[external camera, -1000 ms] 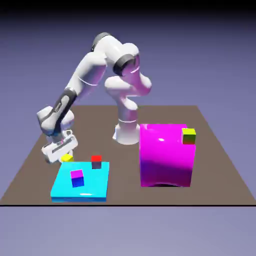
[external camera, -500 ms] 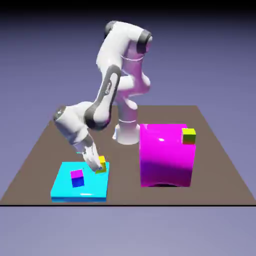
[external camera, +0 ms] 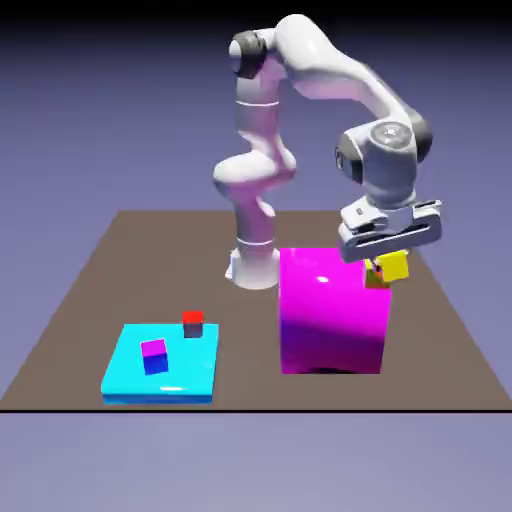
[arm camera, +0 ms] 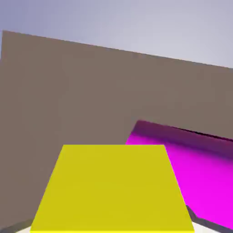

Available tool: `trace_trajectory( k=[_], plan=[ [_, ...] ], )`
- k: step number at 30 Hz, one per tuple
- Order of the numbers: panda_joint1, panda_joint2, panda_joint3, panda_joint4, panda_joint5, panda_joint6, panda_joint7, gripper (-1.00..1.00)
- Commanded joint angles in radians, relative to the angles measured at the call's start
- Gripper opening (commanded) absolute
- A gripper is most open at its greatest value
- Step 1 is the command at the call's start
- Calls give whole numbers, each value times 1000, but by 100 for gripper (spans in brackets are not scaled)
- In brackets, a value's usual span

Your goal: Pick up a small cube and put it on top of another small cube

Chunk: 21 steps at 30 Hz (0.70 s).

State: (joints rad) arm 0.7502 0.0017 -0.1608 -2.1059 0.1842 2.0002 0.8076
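My gripper [external camera: 391, 260] hangs over the right top edge of the big magenta block [external camera: 330, 320], shut on the plain yellow small cube [external camera: 396, 266]. The other small cube [external camera: 373, 280] sits on that block just below and left of the held one; only a sliver of its orange-red side shows, and I cannot tell whether the two touch. In the hand view the yellow cube [arm camera: 113, 189] fills the lower middle and hides the fingertips. A corner of the magenta block [arm camera: 195, 154] lies to its right, over brown table [arm camera: 68, 91].
A flat cyan plate [external camera: 125, 380] lies at the exterior view's front left, with a red cube [external camera: 193, 322] at its far edge and a magenta-topped, blue-sided cube [external camera: 154, 356] on it. The robot's base [external camera: 253, 265] stands behind the magenta block.
The arm has swung from the cyan plate at the exterior view's left across to the right, over the magenta block. It carried the yellow cube along and lifted it.
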Motion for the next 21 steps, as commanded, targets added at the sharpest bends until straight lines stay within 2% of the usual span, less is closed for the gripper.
trace_trajectory(
  k=[1,21],
  plan=[
    [-85,-8,9,-5,-23,0,-42,-100],
    [-92,-171,192,-108,-414,7,-912,-100]
  ],
)
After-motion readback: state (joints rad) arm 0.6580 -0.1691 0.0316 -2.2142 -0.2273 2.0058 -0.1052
